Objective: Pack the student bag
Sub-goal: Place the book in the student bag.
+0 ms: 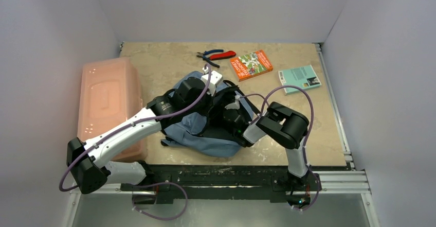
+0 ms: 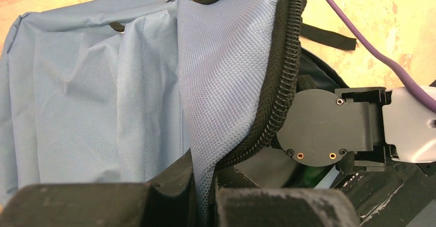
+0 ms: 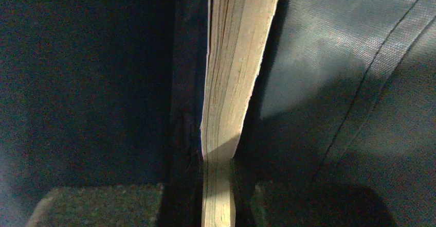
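The grey-blue student bag (image 1: 205, 134) lies in the middle of the table with its zip opening held apart. My left gripper (image 2: 205, 198) is shut on the bag's fabric flap (image 2: 226, 83) beside the dark zip (image 2: 280, 83) and holds it up. My right gripper (image 3: 218, 196) is inside the dark bag and is shut on a book (image 3: 236, 57), seen edge-on with cream pages. In the top view the right gripper (image 1: 234, 119) is buried in the opening and the left gripper (image 1: 198, 90) is over the bag's middle.
A translucent pink plastic box (image 1: 108, 103) stands at the left. At the back lie pliers with red and blue handles (image 1: 218, 55), an orange book (image 1: 251, 65) and a teal book (image 1: 300, 77). The right arm's wrist (image 2: 329, 129) sits close beside the zip.
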You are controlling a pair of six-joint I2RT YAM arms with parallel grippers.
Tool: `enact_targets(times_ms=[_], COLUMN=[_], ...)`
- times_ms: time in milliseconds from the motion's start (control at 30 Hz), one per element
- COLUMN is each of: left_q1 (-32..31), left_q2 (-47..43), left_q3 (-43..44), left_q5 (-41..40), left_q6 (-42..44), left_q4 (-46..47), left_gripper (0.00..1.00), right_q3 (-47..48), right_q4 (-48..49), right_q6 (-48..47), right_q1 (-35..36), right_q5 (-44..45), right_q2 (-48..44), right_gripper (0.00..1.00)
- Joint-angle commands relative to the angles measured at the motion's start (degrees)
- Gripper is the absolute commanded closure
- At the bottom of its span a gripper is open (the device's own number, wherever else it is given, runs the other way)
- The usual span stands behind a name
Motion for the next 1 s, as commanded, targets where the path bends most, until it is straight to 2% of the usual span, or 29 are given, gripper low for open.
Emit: enact_targets(times_ms=[0,200,367,667,733,867,967], left_q1=[-0.19,-0.19,-0.23,-0.18,-0.18,-0.19,-0.18], left_q2=[-2.58,-2.84,-2.84,-1.96,-1.88,-1.27,-1.68], left_q3=[1.35,0.81,0.49,0.62,0.6,0.7,0.69], left_q5=[-2.59,-3.74,-3.39,-2.72,-2.27,-2.73,-2.73], left_q6=[1.16,1.75,2.2,2.32,2.08,2.18,2.16], left_q4=[4.95,5.46,5.84,6.19,6.15,6.0,5.55], left_gripper=[1.0,1.0,1.0,1.0,1.0,1.0,1.0], right_q3=[2.59,2.68,2.69,3.65,4.26,6.25,5.98], right_q4=[8.74,16.16,18.52,15.82,17.22,16.4,9.73], right_q6=[-1.26,-3.09,-1.17,4.15,4.6,5.17,1.86], right_q1=[0.63,0.9,1.6,2.24,2.24,1.81,1.09], right_q5=[2.0,-3.25,-6.97,-6.71,-6.24,-7.84,-11.92], right_q2=[0.5,2.74,2.17,5.44,7.22,9.22,5.96], right_gripper=[1.0,1.0,1.0,1.0,0.94,0.73,0.54])
